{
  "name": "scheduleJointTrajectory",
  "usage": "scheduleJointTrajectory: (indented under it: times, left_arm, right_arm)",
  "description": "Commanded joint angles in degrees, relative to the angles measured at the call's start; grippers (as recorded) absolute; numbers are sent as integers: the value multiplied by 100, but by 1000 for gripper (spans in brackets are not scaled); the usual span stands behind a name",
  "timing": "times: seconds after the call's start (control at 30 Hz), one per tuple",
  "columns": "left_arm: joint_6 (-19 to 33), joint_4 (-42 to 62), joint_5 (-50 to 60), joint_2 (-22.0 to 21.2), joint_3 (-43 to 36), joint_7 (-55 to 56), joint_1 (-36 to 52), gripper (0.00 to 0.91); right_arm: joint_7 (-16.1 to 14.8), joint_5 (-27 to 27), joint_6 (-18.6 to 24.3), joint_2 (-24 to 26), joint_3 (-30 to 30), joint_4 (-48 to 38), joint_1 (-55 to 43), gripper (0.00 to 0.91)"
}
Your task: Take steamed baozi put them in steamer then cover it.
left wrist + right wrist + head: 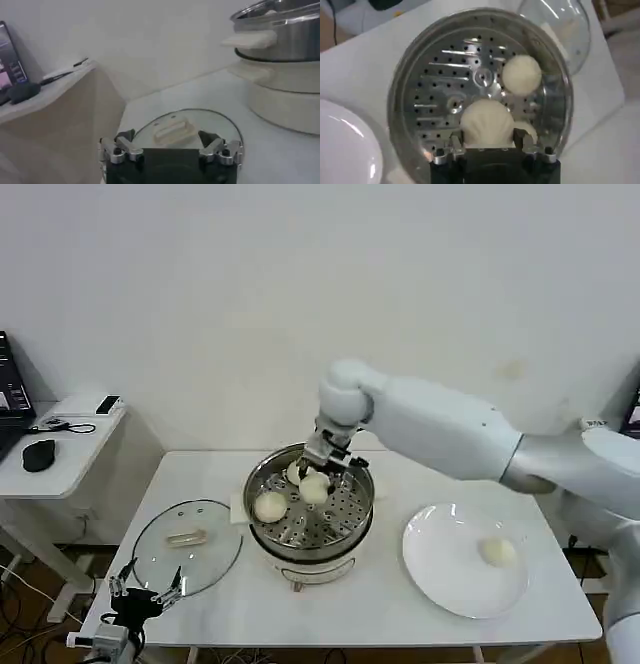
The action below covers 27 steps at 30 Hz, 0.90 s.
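Right now my right gripper (pixel 488 145) hangs over the steamer (pixel 262 474), closed around a baozi (pixel 486 121) that sits between its two fingers just above the perforated tray. Two more buns are already in the pot: one (pixel 270 506) lies on the tray toward my left side, and another (pixel 529 131) peeks out beside the bun I hold, mostly hidden by my gripper. The fourth bun (pixel 497 551) waits on the white plate (pixel 440 584) at my right, well apart from the steamer.

These buns look soft and light, with a smooth skin that would dent or tear under a hard squeeze, so I judge the hold should be gentle and across the widest part of the dough, as it is now. I cannot tell whether the bun touches the tray yet; it seems close to it.

The glass lid (pixel 187 546) lies flat on the tabletop (pixel 390 624) to the left of the steamer. It is likely stiff, heavier than the buns, slick on the glass and breakable, so the cream handle (pixel 172 131) at its centre is the sensible place to take it. My left gripper (pixel 170 150) hovers low just in front of the lid, its fingers spread wide and empty, lined up toward that handle.
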<state>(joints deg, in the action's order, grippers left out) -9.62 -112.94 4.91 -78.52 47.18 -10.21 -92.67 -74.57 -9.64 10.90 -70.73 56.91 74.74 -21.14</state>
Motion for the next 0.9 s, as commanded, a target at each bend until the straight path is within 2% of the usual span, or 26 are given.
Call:
scheduleJointTrajectory:
  times: [0.03, 0.43, 0.9]
  left_arm:
    - [9, 85, 7, 25, -3, 9, 16, 907]
    - [9, 146, 23, -6, -48, 4, 81, 907]
    - [11, 162, 20, -16, -58, 3, 99, 907]
  right_arm:
    - [191, -701, 322, -224, 360, 211, 281, 645]
    - [287, -752, 412, -369, 352, 346, 444, 645]
    - [211, -706, 410, -174, 377, 712, 322, 645]
